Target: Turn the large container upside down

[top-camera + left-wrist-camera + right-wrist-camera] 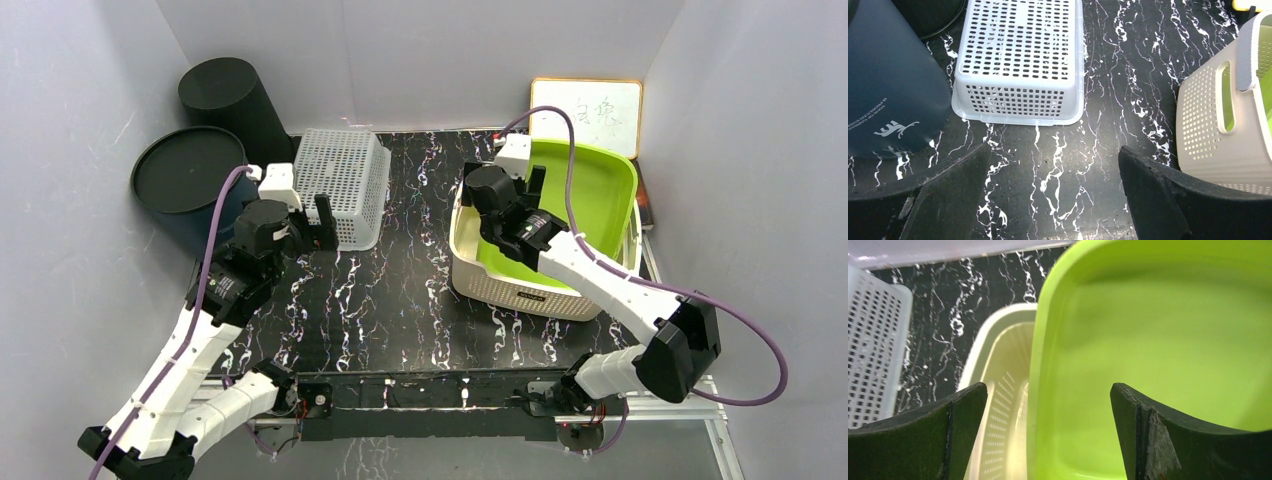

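A lime-green tub (590, 190) sits tilted inside a larger cream perforated basket (520, 290) at the right of the table, both open side up. My right gripper (520, 185) is open over the tub's left rim. In the right wrist view the gripper (1048, 386) straddles the green tub's edge (1158, 340), with the cream basket's wall (1003, 365) to the left. My left gripper (310, 215) is open and empty over bare table in front of a white perforated basket (345, 175). It also shows in the left wrist view (1054, 150), touching nothing.
The white basket (1023, 50) lies bottom up at the back left. A dark blue bin (893, 85) with a black lid (185, 168) and a black cylinder (235, 100) stand at the far left. A whiteboard (590, 110) leans at the back right. The cream basket (1208, 125) is on the left gripper's right.
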